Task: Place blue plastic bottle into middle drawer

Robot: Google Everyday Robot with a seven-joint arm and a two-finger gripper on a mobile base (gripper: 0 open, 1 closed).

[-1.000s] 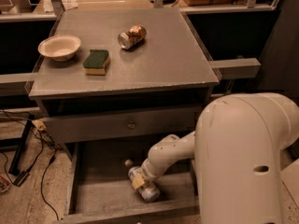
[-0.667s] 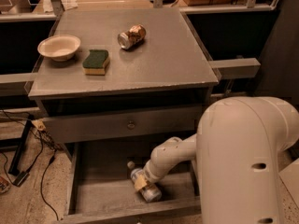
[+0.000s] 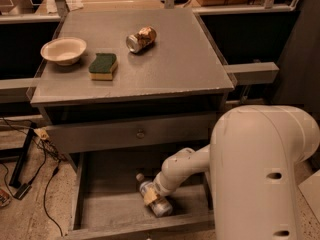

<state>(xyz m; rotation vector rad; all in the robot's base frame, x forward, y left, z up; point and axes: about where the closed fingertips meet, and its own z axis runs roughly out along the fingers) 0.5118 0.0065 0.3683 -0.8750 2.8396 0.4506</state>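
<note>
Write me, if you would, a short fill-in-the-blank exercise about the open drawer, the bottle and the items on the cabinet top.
1. The blue plastic bottle lies on its ____ in the open middle drawer.
2. The gripper is down in that drawer, right at the ____.
3. On the cabinet top, the green sponge sits ____ the white bowl and the crushed can.

Missing words: side; bottle; between.

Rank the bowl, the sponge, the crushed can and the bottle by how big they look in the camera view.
Largest: bowl.
Then sponge and crushed can, about alike.
The bottle is unsure, since the claw, down in the open middle drawer, hides part of it.
</note>
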